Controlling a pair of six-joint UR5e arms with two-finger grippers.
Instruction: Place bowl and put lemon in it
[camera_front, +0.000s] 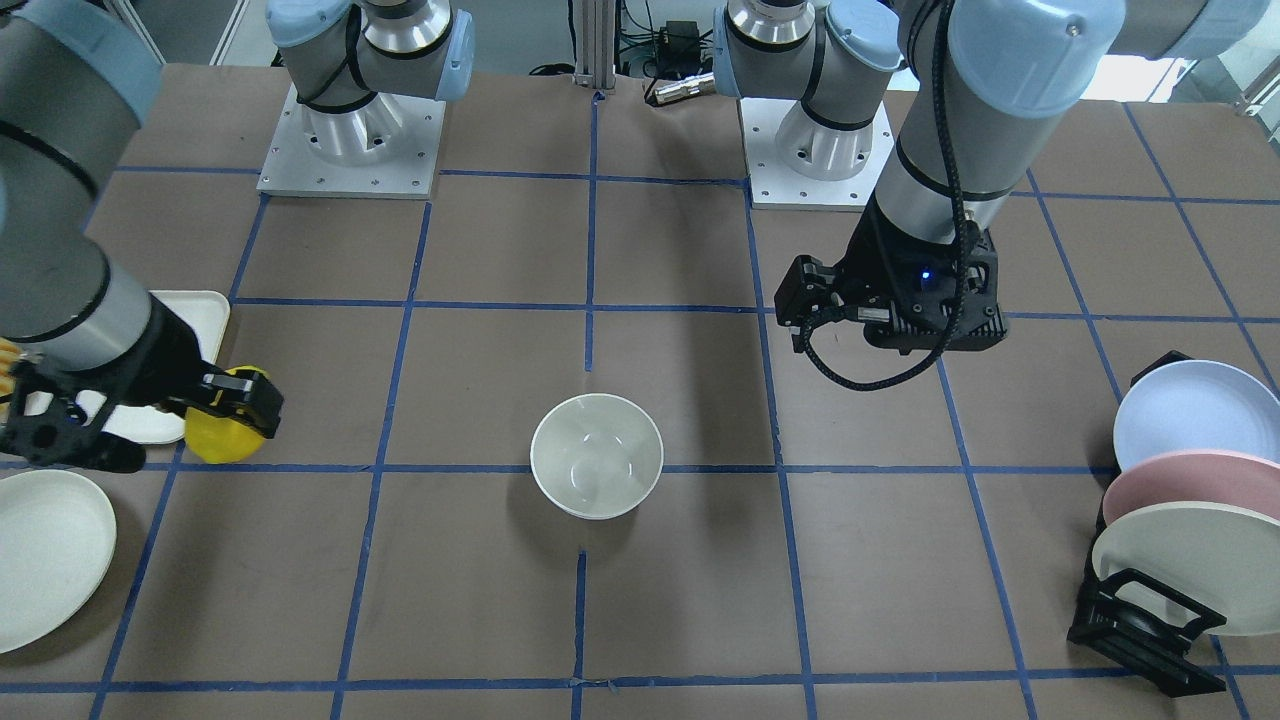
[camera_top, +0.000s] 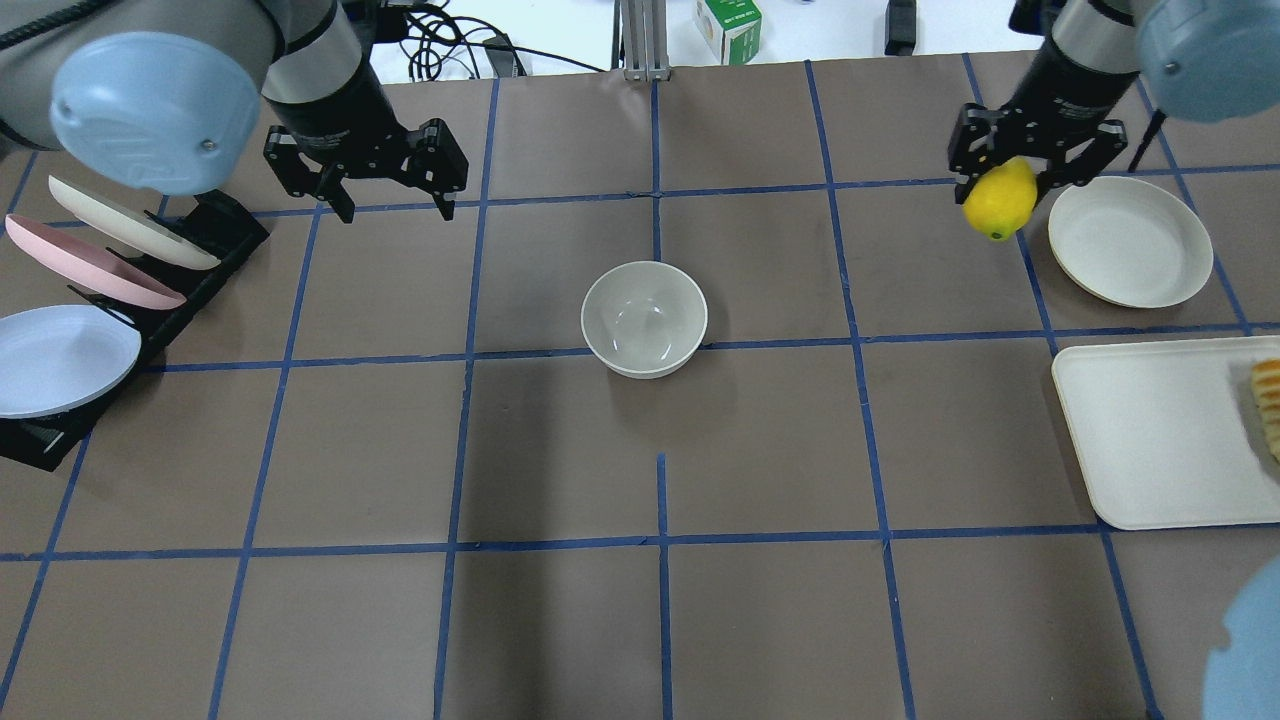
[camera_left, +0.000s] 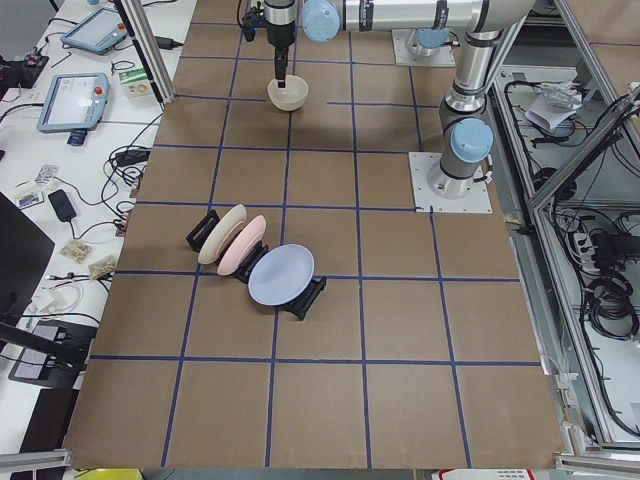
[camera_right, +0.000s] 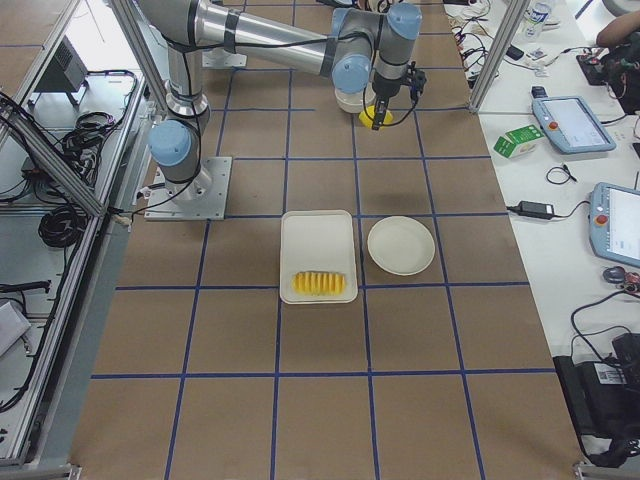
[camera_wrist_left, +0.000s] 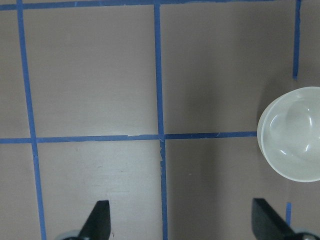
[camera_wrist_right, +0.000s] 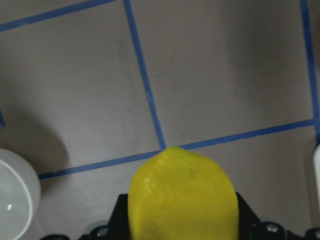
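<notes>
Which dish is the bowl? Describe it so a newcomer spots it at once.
Start at the brown table with its blue tape grid. Near its middle, standing alone, is the bowl. It is the only deep, steep-walled dish; the racked plates and the round plate at the ends are shallow.

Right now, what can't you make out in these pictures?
- Right wrist view: the lemon hides where the jaws touch it.
- Left wrist view: the right edge cuts off the bowl.
- Overhead view: the right edge cuts off the sliced food.
</notes>
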